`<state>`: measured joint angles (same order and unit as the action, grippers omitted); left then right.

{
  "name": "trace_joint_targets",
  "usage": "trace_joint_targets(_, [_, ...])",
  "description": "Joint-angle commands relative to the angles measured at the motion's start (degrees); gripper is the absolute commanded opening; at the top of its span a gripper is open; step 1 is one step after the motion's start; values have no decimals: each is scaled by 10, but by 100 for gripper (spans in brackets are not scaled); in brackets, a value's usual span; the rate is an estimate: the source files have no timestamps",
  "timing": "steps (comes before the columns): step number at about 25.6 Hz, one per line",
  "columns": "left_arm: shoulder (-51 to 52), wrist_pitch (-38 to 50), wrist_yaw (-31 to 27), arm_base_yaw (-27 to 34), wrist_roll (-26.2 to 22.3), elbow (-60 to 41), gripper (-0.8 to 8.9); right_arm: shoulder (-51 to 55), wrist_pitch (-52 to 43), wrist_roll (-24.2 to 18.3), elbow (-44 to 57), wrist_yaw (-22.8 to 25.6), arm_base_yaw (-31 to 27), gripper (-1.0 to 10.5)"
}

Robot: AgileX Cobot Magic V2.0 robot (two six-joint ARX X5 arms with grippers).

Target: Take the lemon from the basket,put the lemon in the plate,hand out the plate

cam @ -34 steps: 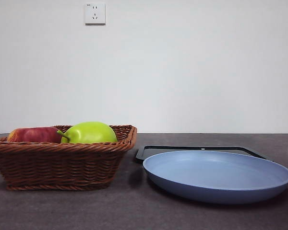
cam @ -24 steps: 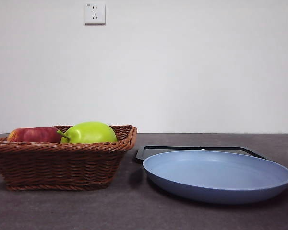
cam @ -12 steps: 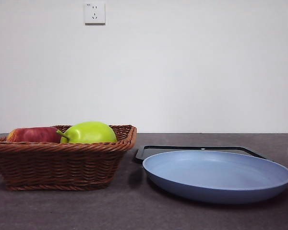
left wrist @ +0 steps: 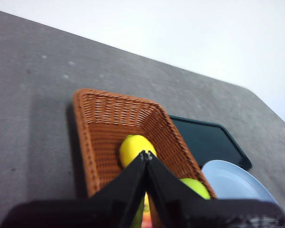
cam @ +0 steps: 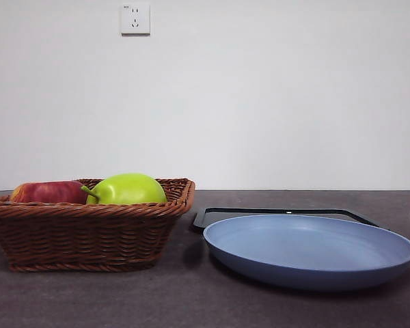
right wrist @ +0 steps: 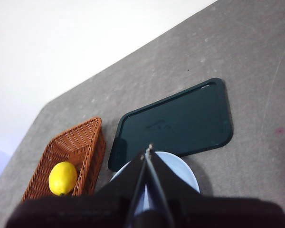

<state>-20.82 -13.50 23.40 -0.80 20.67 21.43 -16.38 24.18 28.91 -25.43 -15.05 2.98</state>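
Lemon (right wrist: pixel 62 178) lies in the basket (cam: pixel 89 236) beside a green fruit (cam: pixel 128 189) and red apple (cam: pixel 48 192); plate (cam: pixel 307 251) sits on the surface (cam: pixel 191 301) just right of the basket, overlapping a black tray (right wrist: pixel 175 123). Left gripper (left wrist: pixel 145 153) raised short of the basket, fingers closed together, empty; right gripper (right wrist: pixel 147 151) raised short of the plate, fingers likewise closed on nothing.

Our left tool (left wrist: pixel 146 154) and right tool (right wrist: pixel 147 152) both hang raised above the surface, jaws pressed together, gripping nothing.
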Motion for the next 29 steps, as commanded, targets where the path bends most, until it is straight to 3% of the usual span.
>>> trace_joint_targets(1, [-52,-3,28,0,-44,46,6,-35,19,-42,-45,-5,1,3])
trace_joint_targets(8, [-178,-71,116,-7,-85,153,6,-148,103,-135,-139,-46,1,4])
trace_joint_targets(13, [-245,-173,115,-29,-134,229,6,-235,175,-199,-184,-46,2,29])
trace_joint_targets(17, [-268,-195,116,-48,-149,256,14,-293,191,-200,-189,-46,2,127])
trace_joint_targets(20, [-268,-191,111,-58,-145,256,237,-349,200,-200,-189,-45,2,223])
trace_joint_targets(22, [-268,-191,112,-60,-139,256,325,-386,199,-209,-189,-44,5,265])
trace_joint_targets(25, [-268,-191,112,-60,-106,256,375,-459,186,-213,-189,-44,17,264])
trace_joint_targets(29, [-268,-192,113,-64,-101,256,377,-575,121,-210,-189,-45,45,260])
